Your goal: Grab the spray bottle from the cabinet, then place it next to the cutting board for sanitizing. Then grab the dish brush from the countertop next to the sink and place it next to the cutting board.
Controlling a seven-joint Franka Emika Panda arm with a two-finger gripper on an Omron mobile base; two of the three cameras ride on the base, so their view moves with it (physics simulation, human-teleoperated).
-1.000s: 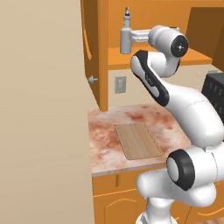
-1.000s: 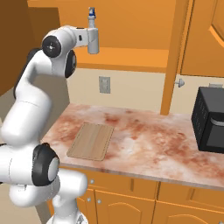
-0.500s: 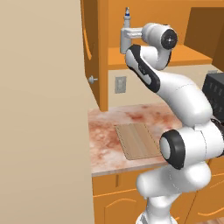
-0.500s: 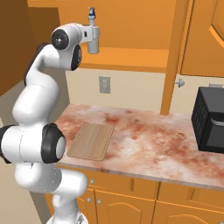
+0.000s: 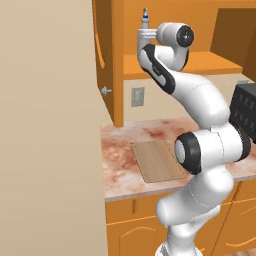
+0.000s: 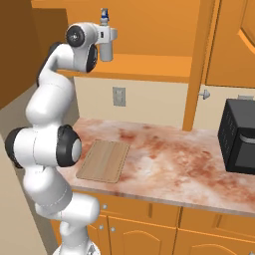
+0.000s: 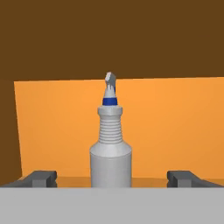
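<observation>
The spray bottle (image 7: 110, 144) stands upright on the cabinet shelf (image 6: 144, 67), grey with a white-and-blue nozzle (image 5: 145, 12). My gripper (image 7: 111, 177) is open, and the bottle's body stands between the two fingers (image 7: 41, 178) without either pad touching it. From the base views the hand (image 5: 145, 35) (image 6: 107, 37) is raised to shelf height, right at the bottle (image 6: 104, 15). The cutting board (image 5: 157, 160) (image 6: 103, 160) lies flat on the countertop (image 5: 120, 145) (image 6: 174, 164) below. The dish brush and the sink are out of view.
The cabinet door (image 5: 102, 50) stands open to the left of the hand, its knob (image 5: 105, 91) below. A black appliance (image 6: 239, 142) sits at the right end of the counter. A wall outlet (image 6: 118, 96) is under the shelf. A beige wall (image 5: 45, 125) stands on the left.
The arm has folded upward and pushed the hand a little farther into the cabinet toward the bottle. The fingers have stayed open and the bottle has not moved.
</observation>
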